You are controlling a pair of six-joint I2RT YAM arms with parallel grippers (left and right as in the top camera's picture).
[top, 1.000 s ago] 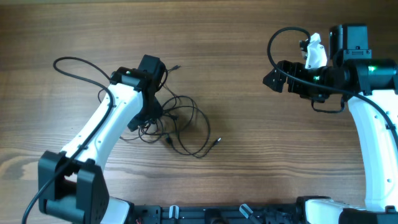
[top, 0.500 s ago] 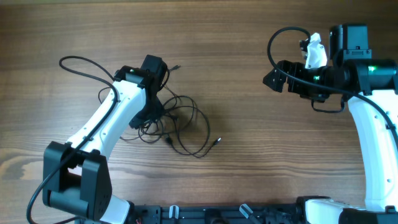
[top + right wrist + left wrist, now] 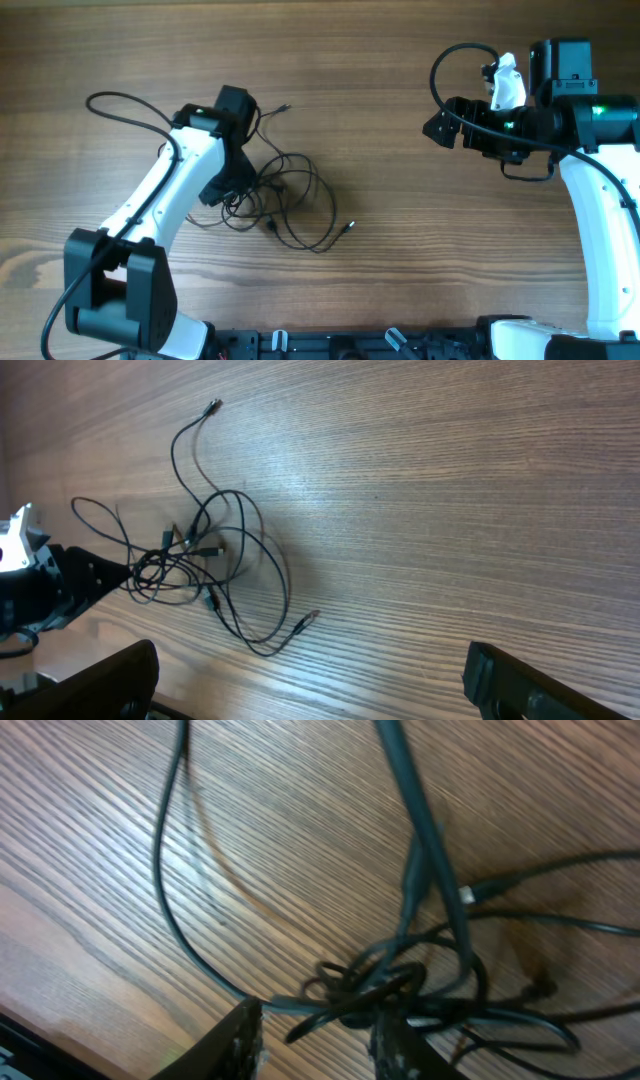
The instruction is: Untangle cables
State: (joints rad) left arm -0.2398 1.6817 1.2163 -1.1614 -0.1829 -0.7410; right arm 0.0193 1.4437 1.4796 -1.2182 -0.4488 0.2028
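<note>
The cables [image 3: 285,195] lie as a loose black tangle left of the table's middle, with one plug end [image 3: 350,225] trailing right and another [image 3: 285,105] towards the back. My left gripper [image 3: 232,188] is down at the tangle's left edge. In the left wrist view, the left gripper [image 3: 318,1025] has its jaws narrowed round the cables' knot [image 3: 365,992], and a strand spans the gap from finger to finger. My right gripper [image 3: 432,128] hangs far to the right, open and empty. Its wrist view shows the right gripper [image 3: 315,685] well apart from the cables [image 3: 200,550].
The left arm's own thicker cable [image 3: 120,105] loops out over the table to the left of the tangle. The arm bases and a dark rail [image 3: 330,345] line the front edge. Bare wood [image 3: 390,170] separates the tangle from the right arm.
My left gripper's jaws have narrowed onto the knot, and the arm has shifted slightly left. The tangle keeps its shape. The right arm has not moved.
</note>
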